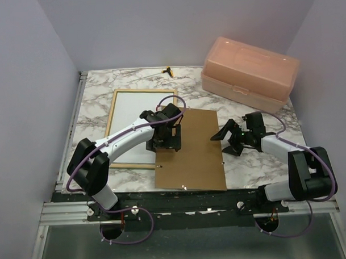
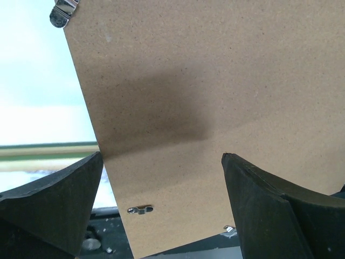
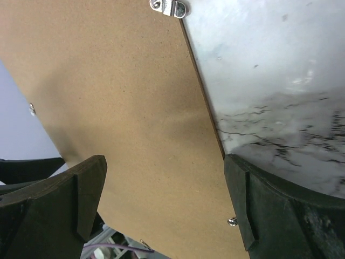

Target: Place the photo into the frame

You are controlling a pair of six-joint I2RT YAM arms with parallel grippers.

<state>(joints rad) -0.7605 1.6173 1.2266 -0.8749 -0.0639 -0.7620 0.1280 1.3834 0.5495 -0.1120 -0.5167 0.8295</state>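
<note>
The frame (image 1: 112, 117) lies back-up on the left of the marble table, its light wood rails showing. Inside it rests the photo (image 1: 137, 111), plain white side up. A brown hardboard panel (image 1: 191, 157) lies beside it and overlaps the frame's right rail. My left gripper (image 1: 165, 144) hovers open over the panel's left edge with nothing between its fingers. The left wrist view shows the panel (image 2: 205, 97), the white photo (image 2: 38, 70) and a frame rail (image 2: 43, 150). At the panel's right edge my right gripper (image 1: 225, 143) stands open and empty, above the panel (image 3: 118, 97).
A pink lidded plastic box (image 1: 250, 73) stands at the back right. A small yellow-and-black object (image 1: 169, 71) lies by the back wall. Metal clips (image 2: 140, 209) are fixed to the panel. Bare marble (image 3: 280, 81) shows right of the panel. Walls close in three sides.
</note>
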